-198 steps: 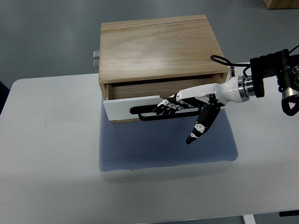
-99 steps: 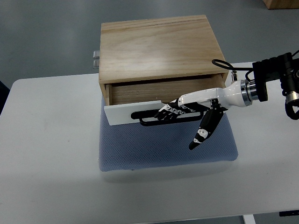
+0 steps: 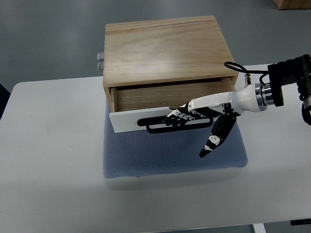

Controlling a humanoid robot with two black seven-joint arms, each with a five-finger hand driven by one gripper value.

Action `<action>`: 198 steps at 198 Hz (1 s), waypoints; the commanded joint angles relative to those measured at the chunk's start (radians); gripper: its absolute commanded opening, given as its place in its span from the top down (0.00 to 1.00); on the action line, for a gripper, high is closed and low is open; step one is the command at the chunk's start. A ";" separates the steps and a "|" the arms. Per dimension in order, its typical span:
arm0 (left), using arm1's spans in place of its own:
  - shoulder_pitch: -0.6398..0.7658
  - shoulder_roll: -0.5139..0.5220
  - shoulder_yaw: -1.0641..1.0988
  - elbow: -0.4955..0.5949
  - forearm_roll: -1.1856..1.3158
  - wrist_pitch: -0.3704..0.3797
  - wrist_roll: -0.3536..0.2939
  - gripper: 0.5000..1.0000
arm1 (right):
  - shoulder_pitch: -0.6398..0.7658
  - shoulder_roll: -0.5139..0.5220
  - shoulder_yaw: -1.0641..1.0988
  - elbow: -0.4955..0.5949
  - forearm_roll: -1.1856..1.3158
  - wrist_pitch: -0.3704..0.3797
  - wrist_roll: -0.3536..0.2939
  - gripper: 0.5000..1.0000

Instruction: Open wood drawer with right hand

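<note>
A light wood box [image 3: 165, 51] stands on a blue-grey mat [image 3: 172, 150] on the white table [image 3: 53, 160]. Its drawer, with a white front [image 3: 127, 120] and a black bar handle [image 3: 158, 127], is pulled partly out, showing the wooden inside [image 3: 165, 97]. My right hand [image 3: 182, 115] comes in from the right, its fingers curled around the black handle at its middle. The thumb [image 3: 216, 138] hangs down over the mat. The left hand is out of view.
The mat lies under and in front of the box. Bare white table lies left, right and in front of it. Metal hinges [image 3: 100, 60] stick out at the box's back left. The grey floor shows beyond the table.
My right hand has pulled the drawer further out toward me; the white front and handle have moved down the picture and more of the drawer's inside shows.
</note>
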 commanded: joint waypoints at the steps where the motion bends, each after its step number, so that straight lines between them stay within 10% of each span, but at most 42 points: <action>1: -0.001 0.000 0.000 0.000 0.000 0.000 0.000 0.00 | 0.001 -0.007 0.002 0.004 0.001 0.000 0.000 0.12; 198: 0.001 0.000 -0.001 0.000 0.000 0.000 0.000 0.00 | 0.051 -0.030 0.196 -0.136 0.329 0.000 0.011 0.13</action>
